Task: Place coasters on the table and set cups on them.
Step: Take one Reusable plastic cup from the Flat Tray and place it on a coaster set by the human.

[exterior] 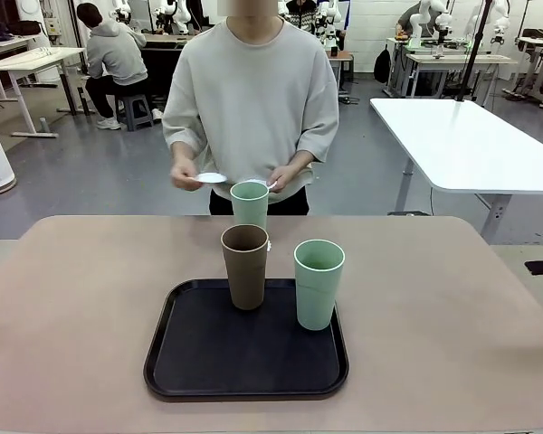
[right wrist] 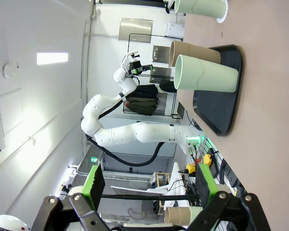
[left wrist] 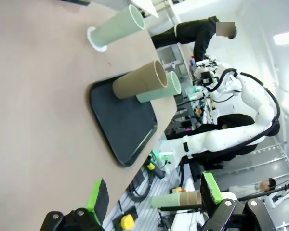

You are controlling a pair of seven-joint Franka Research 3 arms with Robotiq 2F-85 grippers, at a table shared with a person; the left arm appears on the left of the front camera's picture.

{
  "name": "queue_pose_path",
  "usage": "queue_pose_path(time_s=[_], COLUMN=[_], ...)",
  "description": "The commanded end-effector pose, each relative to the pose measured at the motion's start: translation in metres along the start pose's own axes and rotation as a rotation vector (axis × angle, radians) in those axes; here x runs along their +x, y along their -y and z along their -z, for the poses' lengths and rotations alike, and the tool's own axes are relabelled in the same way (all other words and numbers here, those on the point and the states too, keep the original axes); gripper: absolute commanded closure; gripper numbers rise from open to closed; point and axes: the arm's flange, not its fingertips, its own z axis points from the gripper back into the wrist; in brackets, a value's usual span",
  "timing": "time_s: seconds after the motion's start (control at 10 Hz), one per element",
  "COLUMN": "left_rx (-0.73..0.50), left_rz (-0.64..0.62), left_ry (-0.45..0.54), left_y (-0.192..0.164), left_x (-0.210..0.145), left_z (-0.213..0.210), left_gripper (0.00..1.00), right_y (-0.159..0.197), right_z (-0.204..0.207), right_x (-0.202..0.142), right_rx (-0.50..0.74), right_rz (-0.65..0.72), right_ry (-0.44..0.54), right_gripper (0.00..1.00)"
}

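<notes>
A brown cup (exterior: 245, 267) and a mint green cup (exterior: 319, 283) stand upright on the black tray (exterior: 244, 380). Beyond the tray another mint cup (exterior: 250, 203) stands on the table (exterior: 72, 307), on a white lacy coaster (left wrist: 93, 41). The person at the far side holds one coaster (exterior: 210, 177) in one hand and something white in the other hand (exterior: 276, 181). My left gripper (left wrist: 154, 195) is open with nothing between its pads, well off from the tray (left wrist: 120, 130). My right gripper (right wrist: 149, 185) is also open and holds nothing, away from the cups (right wrist: 204, 74).
A white-topped table (exterior: 471, 145) stands behind at the right. The right arm (left wrist: 231, 134) shows beyond the table in the left wrist view, and the left arm (right wrist: 130, 132) in the right wrist view. Bare beige tabletop lies on both sides of the tray.
</notes>
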Motion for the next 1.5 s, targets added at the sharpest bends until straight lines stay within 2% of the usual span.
queue_pose_path(time_s=[0.0,1.4], left_rx=[0.002,0.002], left_rz=[-0.002,-0.002], left_ry=[0.0,0.0], left_y=[-0.0009,-0.0009], left_x=[-0.0009,-0.0009], left_z=[-0.0013,-0.0013], left_gripper=[0.0,0.0], right_y=[-0.0017,-0.0017], right_z=[0.0004,0.0004], right_x=[0.0008,0.0008], right_rx=[0.012,0.012], right_rz=[-0.006,-0.006], right_ry=[-0.001,-0.001], right_gripper=[0.0,0.0])
